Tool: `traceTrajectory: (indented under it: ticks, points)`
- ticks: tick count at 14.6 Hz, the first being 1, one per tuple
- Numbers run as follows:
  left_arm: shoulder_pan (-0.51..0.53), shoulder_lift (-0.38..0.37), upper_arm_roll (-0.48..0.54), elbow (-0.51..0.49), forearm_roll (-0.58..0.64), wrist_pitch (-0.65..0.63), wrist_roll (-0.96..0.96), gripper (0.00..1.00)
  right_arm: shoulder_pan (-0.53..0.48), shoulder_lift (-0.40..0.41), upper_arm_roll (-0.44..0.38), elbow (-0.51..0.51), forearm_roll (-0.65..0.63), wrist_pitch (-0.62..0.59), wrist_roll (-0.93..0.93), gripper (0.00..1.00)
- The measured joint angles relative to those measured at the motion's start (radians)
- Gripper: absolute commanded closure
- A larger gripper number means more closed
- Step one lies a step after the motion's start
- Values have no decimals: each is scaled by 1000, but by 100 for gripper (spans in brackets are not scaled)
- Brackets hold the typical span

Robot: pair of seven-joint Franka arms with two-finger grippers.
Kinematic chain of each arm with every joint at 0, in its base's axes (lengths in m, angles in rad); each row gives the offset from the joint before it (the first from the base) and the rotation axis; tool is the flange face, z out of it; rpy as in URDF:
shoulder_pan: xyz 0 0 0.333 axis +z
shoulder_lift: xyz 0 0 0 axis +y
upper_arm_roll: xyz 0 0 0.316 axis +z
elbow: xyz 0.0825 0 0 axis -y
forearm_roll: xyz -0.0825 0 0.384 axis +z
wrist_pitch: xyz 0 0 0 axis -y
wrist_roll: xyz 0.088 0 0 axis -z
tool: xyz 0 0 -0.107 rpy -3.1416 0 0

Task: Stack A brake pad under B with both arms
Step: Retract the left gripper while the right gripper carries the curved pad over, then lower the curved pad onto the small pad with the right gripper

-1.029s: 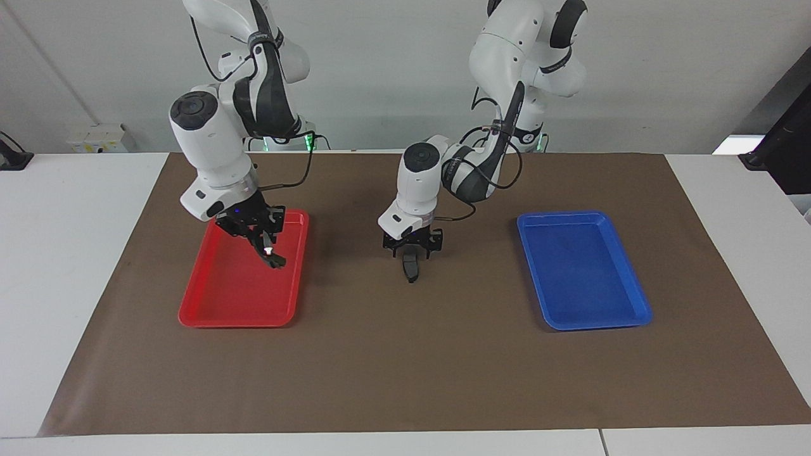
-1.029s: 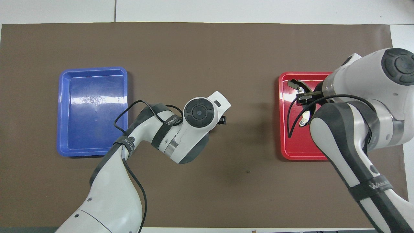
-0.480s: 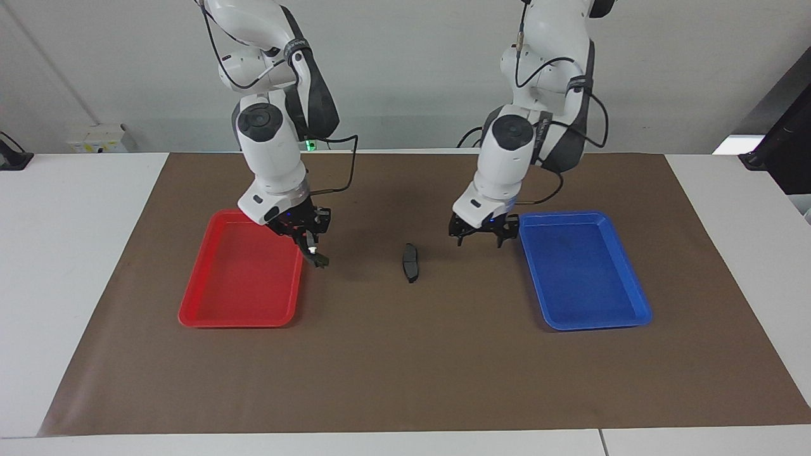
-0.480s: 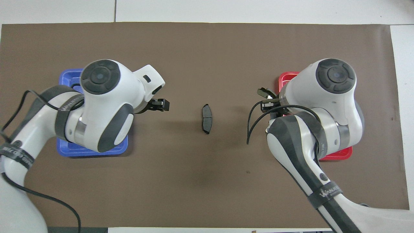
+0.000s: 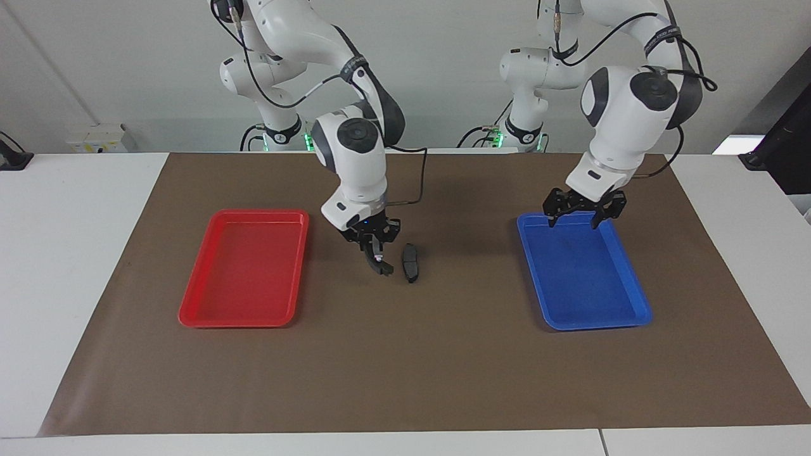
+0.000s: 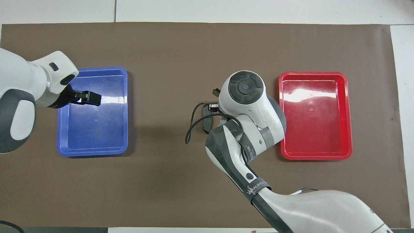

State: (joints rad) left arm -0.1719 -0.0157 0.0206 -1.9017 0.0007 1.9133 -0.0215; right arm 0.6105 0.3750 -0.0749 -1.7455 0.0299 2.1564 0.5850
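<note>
A brown mat (image 5: 405, 354) covers most of the white table (image 5: 70, 266), and nearly everything sits on it. Pad A (image 5: 411, 262) lies flat on the mat's middle, between the two trays and well apart from both, its length running from the robots' edge toward the opposite edge.

The right gripper (image 5: 374, 250) hangs over the mat just beside pad A, on the side toward the red tray (image 5: 218, 313). Its fingers are clamped on piece B (image 5: 382, 265), which hangs below them with its lower end close to the mat; whether it touches the mat I cannot tell. A small pale spot shows on B near the fingers. B and A are side by side, not yet overlapping. In the overhead view the right gripper's edge and a looped black cable (image 6: 193, 124) cross pad A (image 6: 205, 116), but most of it shows.

The left gripper (image 5: 583, 215) hangs over the blue tray (image 5: 637, 304), fingers spread apart with nothing between them. In the overhead view it (image 6: 92, 98) sits over the tray's inside.

The red tray (image 6: 347, 113) toward the right arm's end of the mat holds nothing, and the blue tray (image 6: 92, 152) is likewise bare. A dark shape (image 5: 782, 152) stands at the table's corner by the left arm.
</note>
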Motion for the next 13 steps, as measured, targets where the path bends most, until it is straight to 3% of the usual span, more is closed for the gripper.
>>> traceTrajectory:
  ticks: [4,10,13]
  points:
    - [95,-17,0,73,0,-105,96,1,46,94,0,21,0,76,43,100]
    - [140,-10,0,221,17,-273,129,1,54,105,0,-5,0,102,44,100]
    - [143,-7,0,233,22,-297,130,1,54,104,0,-10,0,106,44,100]
